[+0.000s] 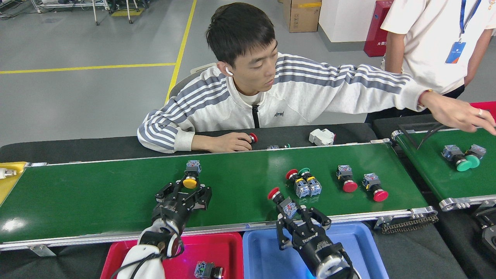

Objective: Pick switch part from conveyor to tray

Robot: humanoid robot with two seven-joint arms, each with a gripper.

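Note:
The conveyor (97, 193) runs across the middle with several switch parts on it. My left gripper (190, 188) reaches over the near rail and is shut on a yellow-capped switch part (190, 179). My right gripper (302, 215) is closing at the belt's near edge, its fingers on either side of the grey body of a red-capped switch part (281, 200). A red-and-green pair (303, 182) and two more red-capped parts (360, 183) lie further right. In front of the belt sit a red tray (221, 248), holding one switch part (209, 270), and a blue tray (267, 252).
A seated person leans on the black table behind the belt, one hand (461, 114) stretched over a second green belt (430, 174) at the right, where two green-capped parts (461, 157) lie. A white block (321, 136) lies on that table. Another person stands at the back right.

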